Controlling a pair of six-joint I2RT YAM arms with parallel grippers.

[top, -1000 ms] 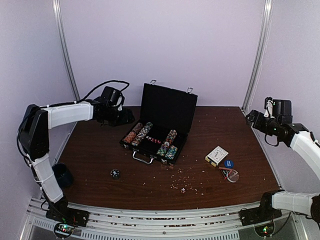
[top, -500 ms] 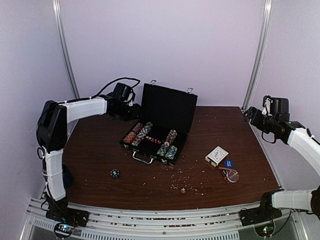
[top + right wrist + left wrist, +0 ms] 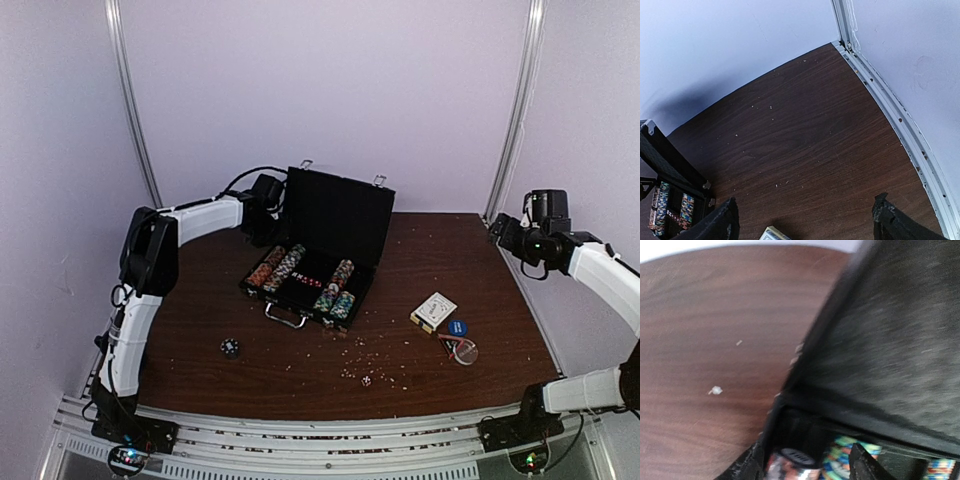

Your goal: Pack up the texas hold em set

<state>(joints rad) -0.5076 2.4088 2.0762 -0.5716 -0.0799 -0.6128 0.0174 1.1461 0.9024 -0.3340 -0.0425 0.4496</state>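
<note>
The black case (image 3: 352, 273) of the texas hold em set lies open mid-table, its lid (image 3: 336, 213) upright and chip rows (image 3: 281, 267) inside. My left gripper (image 3: 262, 228) is at the lid's left edge. In the left wrist view that gripper (image 3: 807, 467) is open, above the case's back left corner (image 3: 785, 405) and blurred chips (image 3: 842, 460). A card deck box (image 3: 433, 311), round buttons (image 3: 457, 327), dice (image 3: 366, 380) and a loose black chip (image 3: 230, 347) lie on the table. My right gripper (image 3: 507, 233) hangs open at the right; between its spread fingers (image 3: 720, 222) is bare wood.
Pale crumbs (image 3: 375, 352) are scattered over the brown table (image 3: 200, 300). A metal rail (image 3: 890, 105) runs along the right table edge below the lilac wall. A corner of the deck box (image 3: 772, 234) shows at the bottom of the right wrist view.
My left arm has swung right, from the table's back left to the case lid's left edge. My right arm has shifted slightly back, still open.
</note>
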